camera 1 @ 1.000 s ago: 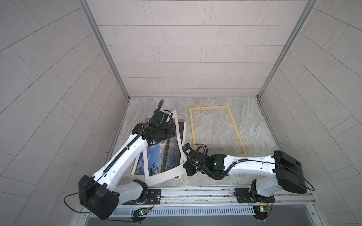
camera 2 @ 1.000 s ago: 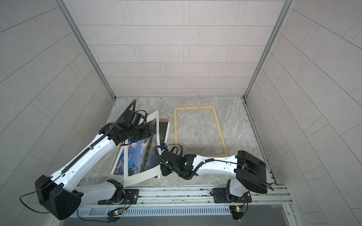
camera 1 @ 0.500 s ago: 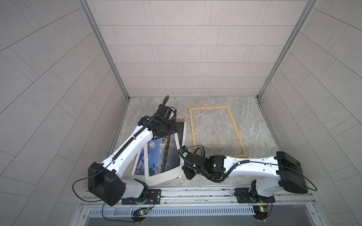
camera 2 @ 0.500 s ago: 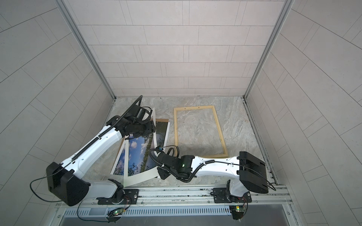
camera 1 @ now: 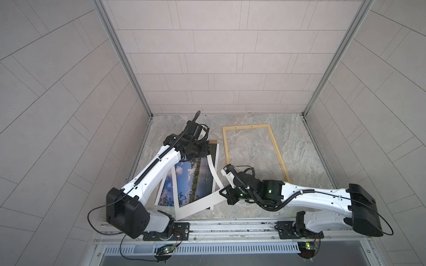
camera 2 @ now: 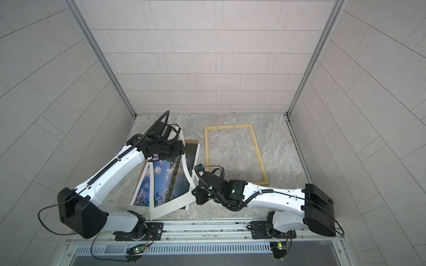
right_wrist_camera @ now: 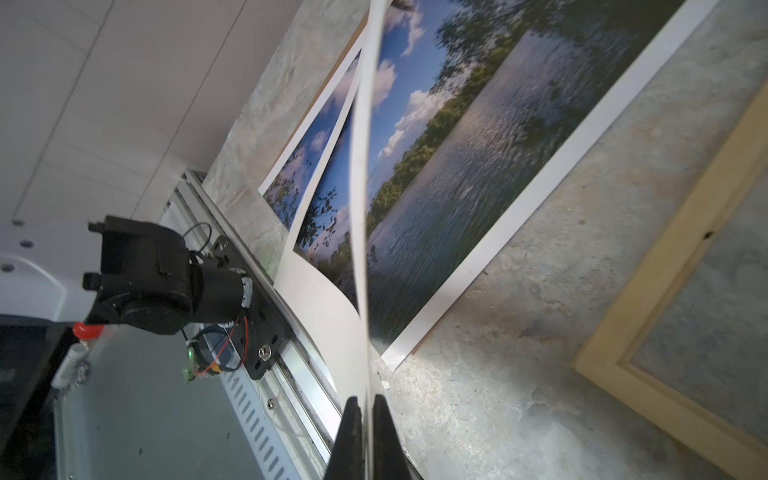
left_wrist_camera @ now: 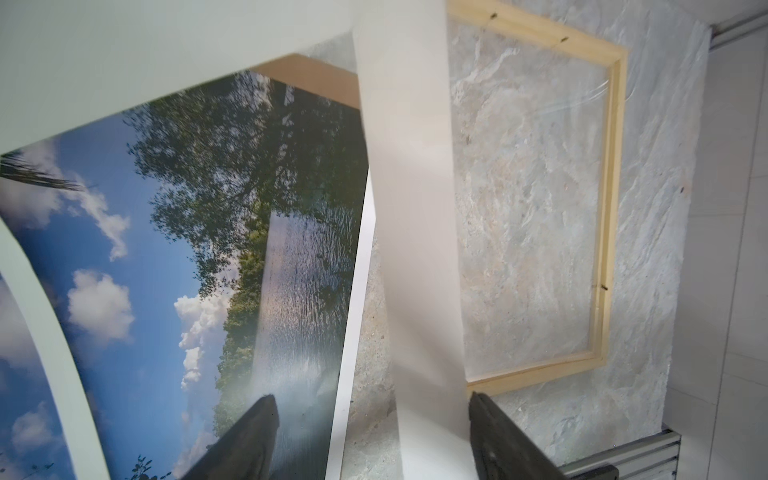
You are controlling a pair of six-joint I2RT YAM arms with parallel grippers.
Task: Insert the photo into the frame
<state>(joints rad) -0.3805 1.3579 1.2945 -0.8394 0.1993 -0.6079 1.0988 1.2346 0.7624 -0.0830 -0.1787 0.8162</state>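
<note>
Photo (camera 1: 196,179) lies flat, picture side up, on the left half of the desk (camera 1: 299,149). A brown board (camera 1: 213,141) is under it, showing along the far edge and the left side. The photo is outside the frame (camera 1: 245,126), just to its left, with a strip of desk between their nearest edges. The frame lies flat and the desk shows through it.

Over the photo I have a white mat (camera 1: 200,205) with a cut window. It is bowed and lifted off the print. In both top views sky, trees and water show through the window (camera 2: 168,182).

Right end effector (right_wrist_camera: 368,424): fingers together, clamped on the mat's near right corner. The right wrist view has the sheet edge-on between them. In a top view it sits (camera 2: 197,195) just past the photo's near right corner, toward the frame.

Left end effector (left_wrist_camera: 372,399): fingers apart, one on each side of the mat's right strip (left_wrist_camera: 411,208) at the far end of the photo. There is a clear gap on one side. The strip runs close along the other finger, and I cannot tell whether it touches. It is not pinched.
</note>
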